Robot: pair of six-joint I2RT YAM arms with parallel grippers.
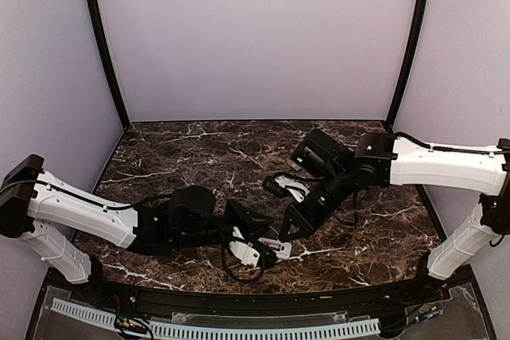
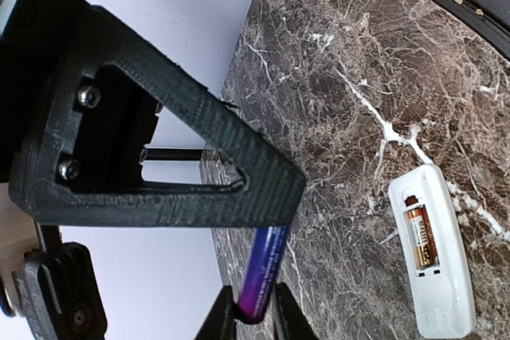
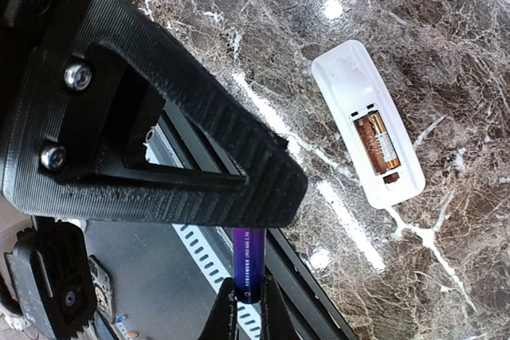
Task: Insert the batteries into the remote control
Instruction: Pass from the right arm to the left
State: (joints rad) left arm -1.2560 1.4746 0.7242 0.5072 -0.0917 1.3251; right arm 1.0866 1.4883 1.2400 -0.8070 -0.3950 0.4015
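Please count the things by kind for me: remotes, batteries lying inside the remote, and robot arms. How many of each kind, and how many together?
remote: 1
battery in the remote's open bay: 1
robot arms (left arm, right arm): 2
Total: 4

Right wrist cam: we see the remote control (image 3: 366, 129) lying back-up and diagonal on the dark marble table (image 3: 446, 37), bay uncovered, one copper-brown battery (image 3: 376, 142) seated lengthwise in it. The left gripper (image 3: 275, 197) shows one black ribbed finger (image 3: 199, 157) across the frame. A slim purple cylinder (image 3: 247, 260) runs out from under it, pinched between two dark tips (image 3: 227, 316) at the bottom edge; they're the right gripper's. It hangs over the table's black edge rail (image 3: 311, 292) and a white slotted duct (image 3: 199, 256)
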